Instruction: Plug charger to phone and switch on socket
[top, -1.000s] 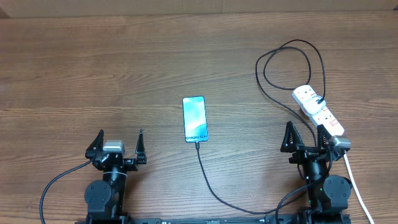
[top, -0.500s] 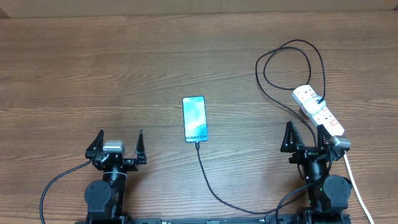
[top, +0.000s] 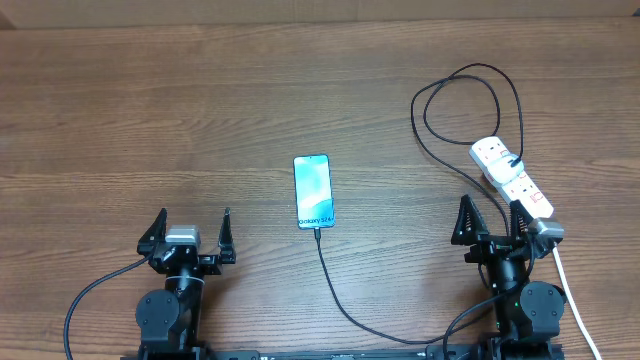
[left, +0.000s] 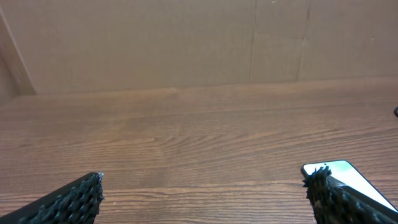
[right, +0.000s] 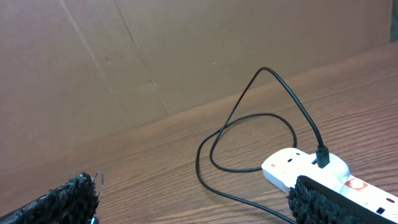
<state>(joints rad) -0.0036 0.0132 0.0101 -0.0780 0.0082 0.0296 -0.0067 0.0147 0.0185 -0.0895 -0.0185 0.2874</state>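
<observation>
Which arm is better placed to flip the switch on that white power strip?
Right. The socket lies just beyond the right gripper; the left gripper sits far across the table.

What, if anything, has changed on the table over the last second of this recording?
Nothing visibly changed. The left gripper and right gripper are open and holding nothing, in the same places near the table's front edge. The phone lies mid-table with the charger reaching its lower edge, and the socket sits at the right, all as before.
</observation>
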